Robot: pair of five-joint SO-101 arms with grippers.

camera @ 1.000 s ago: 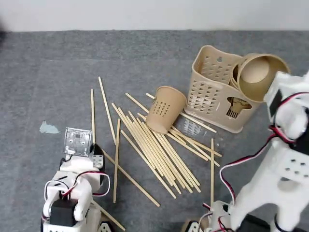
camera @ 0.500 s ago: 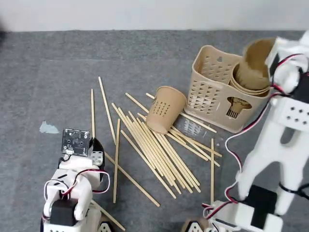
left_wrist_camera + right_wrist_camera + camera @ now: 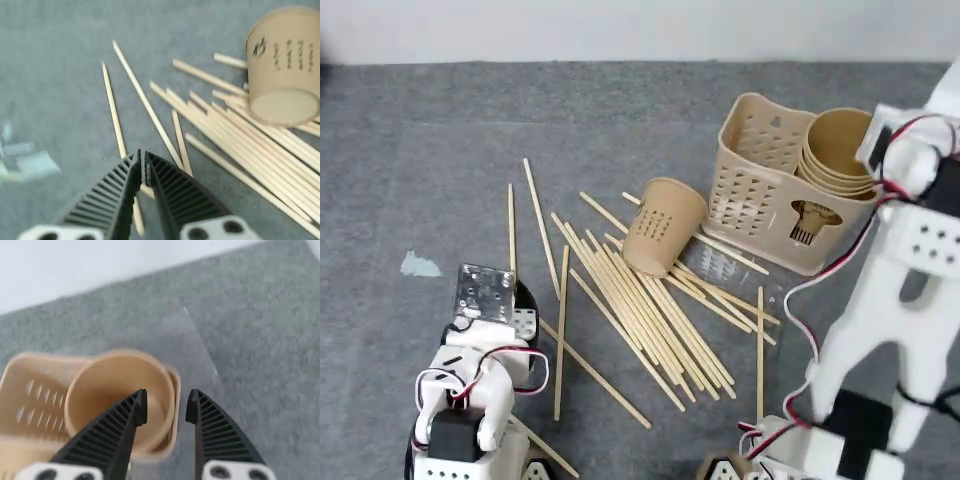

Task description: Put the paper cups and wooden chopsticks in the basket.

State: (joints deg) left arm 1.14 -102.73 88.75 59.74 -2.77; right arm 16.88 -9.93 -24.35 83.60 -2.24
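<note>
Paper cups (image 3: 838, 150) sat nested in the basket (image 3: 752, 190), about four rims, stacked to save room, I judged. My right gripper (image 3: 167, 400) hung above them, jaws apart and empty. One loose cup (image 3: 663, 225) lay tipped on the wooden chopsticks (image 3: 640, 310) (some two dozen, too overlapped to count surely). My left gripper (image 3: 144, 159) hovered closed over the outlying sticks, holding nothing.

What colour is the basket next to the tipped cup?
The basket is beige with slotted walls, clearest in the high view.
</note>
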